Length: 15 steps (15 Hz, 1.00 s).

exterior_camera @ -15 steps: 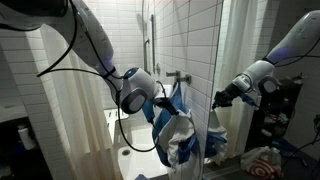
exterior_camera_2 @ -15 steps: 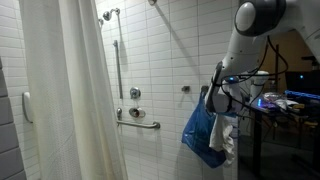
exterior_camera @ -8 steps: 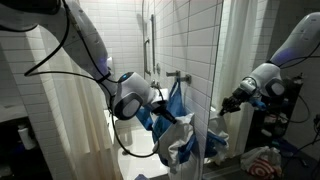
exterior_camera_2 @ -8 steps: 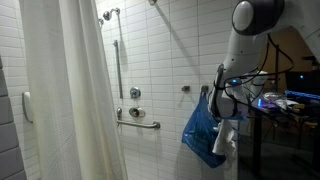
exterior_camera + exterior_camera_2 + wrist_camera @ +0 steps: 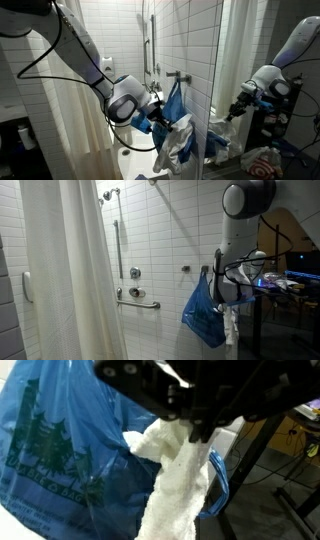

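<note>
A blue plastic bag (image 5: 176, 100) hangs against the white tiled wall, and it shows in both exterior views (image 5: 202, 315). My gripper (image 5: 157, 116) sits right beside the bag's mouth, shut on a white towel (image 5: 176, 142). The towel (image 5: 232, 330) hangs down from the fingers in a long strip next to the bag. In the wrist view the gripper (image 5: 196, 428) comes in from the top and pinches the towel (image 5: 175, 485) at its upper end. There the bag (image 5: 60, 455) fills the left side, with a blue handle loop (image 5: 222, 485) just right of the towel.
A white shower curtain (image 5: 65, 275) hangs at the left. A grab bar (image 5: 138, 301), a tap and a shower rail are fixed to the tiled wall (image 5: 165, 240). A black-framed table (image 5: 275, 295) with clutter stands to the right. A mirror and the shower floor lie close by.
The arm has swung a little away from the bag with the towel in its grip. More of the towel now hangs free and lower beside the bag.
</note>
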Each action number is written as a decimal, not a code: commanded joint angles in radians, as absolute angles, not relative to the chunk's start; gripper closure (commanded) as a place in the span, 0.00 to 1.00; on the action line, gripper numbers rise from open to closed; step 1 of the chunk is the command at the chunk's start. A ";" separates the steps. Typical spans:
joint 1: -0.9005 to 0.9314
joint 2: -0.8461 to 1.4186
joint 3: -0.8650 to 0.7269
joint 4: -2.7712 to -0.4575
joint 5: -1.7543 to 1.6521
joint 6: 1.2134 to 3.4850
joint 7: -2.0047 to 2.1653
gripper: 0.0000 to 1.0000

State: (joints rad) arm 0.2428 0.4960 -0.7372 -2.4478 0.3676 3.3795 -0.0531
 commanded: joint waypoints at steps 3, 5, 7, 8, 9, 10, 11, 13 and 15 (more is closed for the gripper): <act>0.386 0.503 -0.869 -2.481 0.350 3.315 -0.142 0.99; 0.416 0.492 -0.897 -2.501 0.342 3.319 -0.170 0.99; 0.441 0.478 -0.920 -2.530 0.333 3.339 -0.200 0.99; 0.452 0.472 -0.930 -2.544 0.329 3.352 -0.214 0.99; 0.465 0.470 -0.942 -2.556 0.328 3.361 -0.226 0.99; 0.476 0.470 -0.952 -2.567 0.327 3.373 -0.237 0.99; 0.488 0.467 -0.963 -2.581 0.326 3.390 -0.249 0.99; 0.510 0.452 -0.981 -2.614 0.321 3.434 -0.273 0.99; 0.526 0.419 -0.997 -2.657 0.307 3.492 -0.300 0.99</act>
State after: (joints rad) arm 0.4851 0.4985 -0.9551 -2.5804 0.3386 3.4238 -0.2411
